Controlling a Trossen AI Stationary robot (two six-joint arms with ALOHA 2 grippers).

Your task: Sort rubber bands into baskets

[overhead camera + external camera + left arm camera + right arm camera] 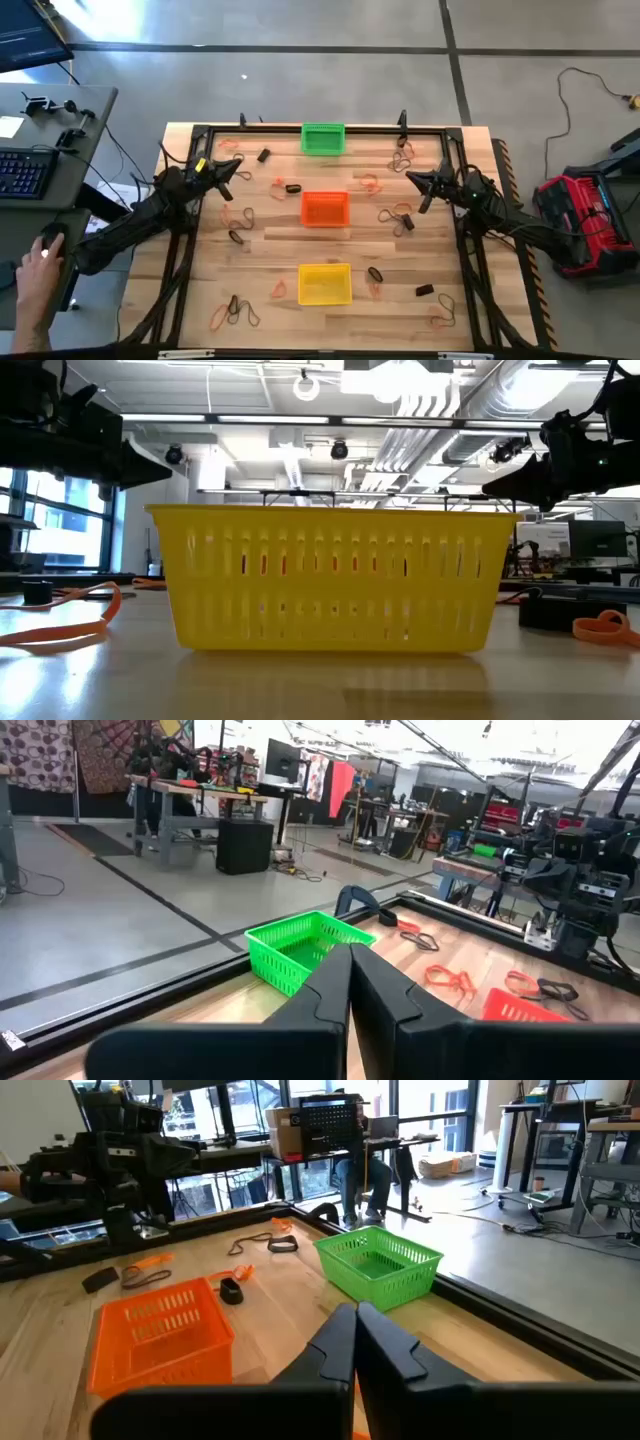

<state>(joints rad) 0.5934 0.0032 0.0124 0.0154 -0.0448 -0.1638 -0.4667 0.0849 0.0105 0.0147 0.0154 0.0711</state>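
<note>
Three baskets point(324, 208), two arms, and many rubber bands point(242, 216), too small to count exactly.

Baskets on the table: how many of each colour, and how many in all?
green basket: 1
orange basket: 1
yellow basket: 1
Total: 3 baskets
</note>
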